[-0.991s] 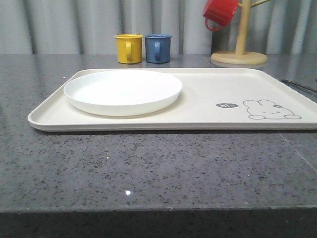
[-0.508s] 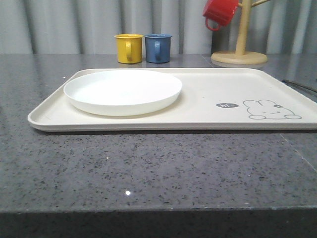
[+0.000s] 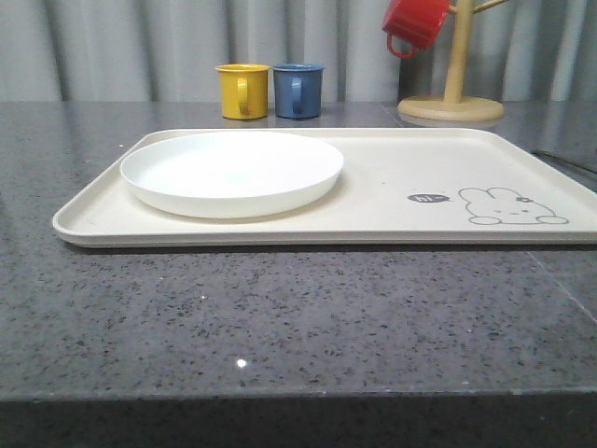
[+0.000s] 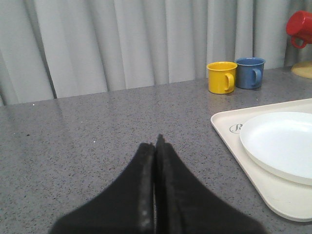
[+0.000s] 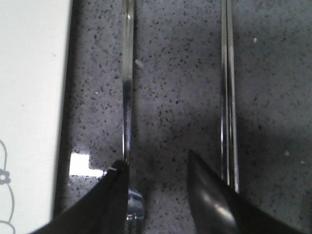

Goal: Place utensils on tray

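Right hand (image 5: 157,187) spread low over the thin, stiff, slippery silver metal fork (image 5: 127,117), which likely needs a firm mid-handle pinch.

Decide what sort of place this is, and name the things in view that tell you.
Probably a kitchen or dining counter set up for a demonstration: a speckled grey stone worktop, a cream tray bearing a white plate, mugs beside a wooden mug stand, and a plain grey curtain behind.
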Tool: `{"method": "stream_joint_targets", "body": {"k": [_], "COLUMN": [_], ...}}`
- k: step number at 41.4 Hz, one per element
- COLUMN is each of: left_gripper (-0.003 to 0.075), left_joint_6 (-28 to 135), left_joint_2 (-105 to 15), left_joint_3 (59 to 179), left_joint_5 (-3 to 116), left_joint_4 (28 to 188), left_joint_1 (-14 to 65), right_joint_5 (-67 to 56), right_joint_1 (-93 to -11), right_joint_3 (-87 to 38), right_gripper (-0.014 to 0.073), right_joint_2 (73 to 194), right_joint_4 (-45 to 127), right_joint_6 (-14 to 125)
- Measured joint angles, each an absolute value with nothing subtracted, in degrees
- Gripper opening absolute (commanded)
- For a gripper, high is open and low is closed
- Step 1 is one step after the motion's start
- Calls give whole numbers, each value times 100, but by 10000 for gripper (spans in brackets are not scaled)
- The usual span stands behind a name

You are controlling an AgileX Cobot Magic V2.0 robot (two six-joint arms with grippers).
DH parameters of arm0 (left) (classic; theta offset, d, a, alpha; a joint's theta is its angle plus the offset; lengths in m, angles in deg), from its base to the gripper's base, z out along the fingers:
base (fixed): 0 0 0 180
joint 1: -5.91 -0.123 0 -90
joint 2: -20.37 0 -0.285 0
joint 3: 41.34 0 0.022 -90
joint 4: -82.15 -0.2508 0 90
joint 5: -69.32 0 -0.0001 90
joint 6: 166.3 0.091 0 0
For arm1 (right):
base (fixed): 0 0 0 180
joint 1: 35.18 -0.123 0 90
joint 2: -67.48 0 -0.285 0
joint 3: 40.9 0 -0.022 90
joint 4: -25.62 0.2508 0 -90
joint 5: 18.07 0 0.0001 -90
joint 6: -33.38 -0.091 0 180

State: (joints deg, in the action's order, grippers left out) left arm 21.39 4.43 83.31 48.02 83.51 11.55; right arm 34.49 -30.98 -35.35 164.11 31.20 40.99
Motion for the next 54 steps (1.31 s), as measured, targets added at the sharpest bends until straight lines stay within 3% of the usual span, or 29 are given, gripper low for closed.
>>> {"method": "stream_joint_targets", "body": {"k": [25,31,42,54], "left_gripper": [-19,-19,-19,-19], "left_joint_6": [2139,2139,2139,2139], "left_joint_2": [443,443,443,443], "left_joint_3": [8331,8331,8331,8331], "left_joint_5": [4802,4802,4806,4806], "left_joint_4": [8351,8351,8351,8351], "left_joint_1": [1155,1155,1155,1143], "right_joint_5": [3370,3370,3370,3474], "right_joint_1": [-3442,-3442,-3442,-3442], "right_joint_3": [-3941,-3964,-3976,-3976], "right_gripper": [308,220,-39,-59], "right_joint_2": [17425,17462,17462,17393], "right_joint_4": [3154,3154,3094,3022], "right_joint_6": [4145,4145,4155,3781]}}
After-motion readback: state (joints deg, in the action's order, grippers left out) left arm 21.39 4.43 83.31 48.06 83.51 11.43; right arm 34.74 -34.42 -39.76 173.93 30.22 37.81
